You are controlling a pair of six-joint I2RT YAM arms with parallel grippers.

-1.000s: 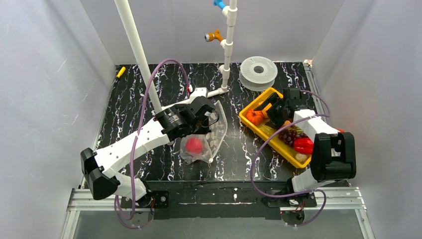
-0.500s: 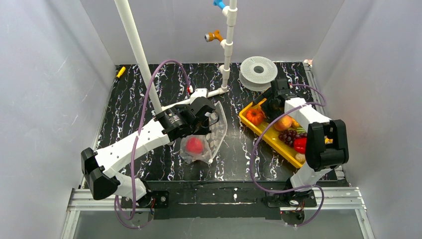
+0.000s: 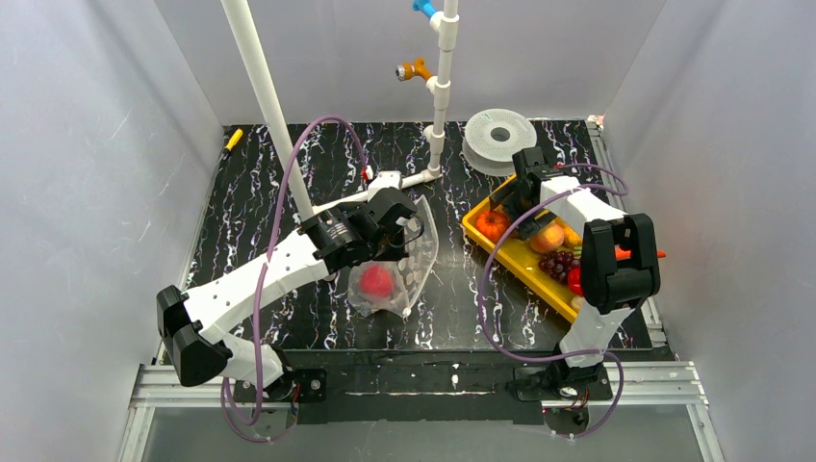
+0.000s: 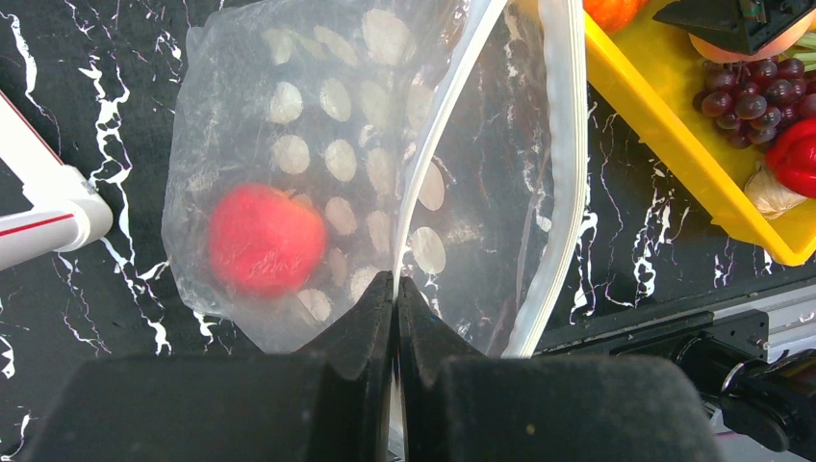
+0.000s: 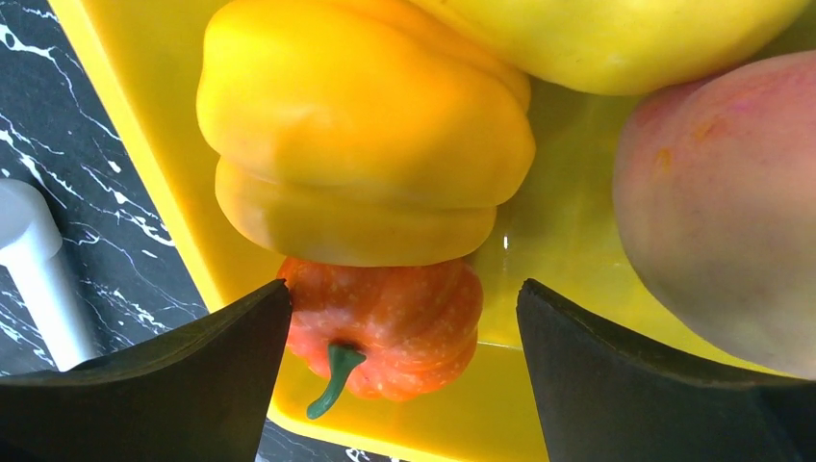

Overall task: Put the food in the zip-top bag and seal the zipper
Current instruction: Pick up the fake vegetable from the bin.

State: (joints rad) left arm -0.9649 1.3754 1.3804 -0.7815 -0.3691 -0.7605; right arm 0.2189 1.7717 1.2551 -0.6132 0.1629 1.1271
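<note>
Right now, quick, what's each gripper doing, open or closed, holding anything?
Left gripper: closed on the zipper of the zip-top bag.
Right gripper: open, holding nothing, over the yellow tray.

bright even overhead light, soft shadows, glare on bag (image 4: 366, 144), close fruit slightly blurred

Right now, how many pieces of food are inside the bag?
1. A red fruit lies deep in the zip-top bag, which the left gripper pinches at its mouth. Nothing else shows through the clear plastic.
</note>
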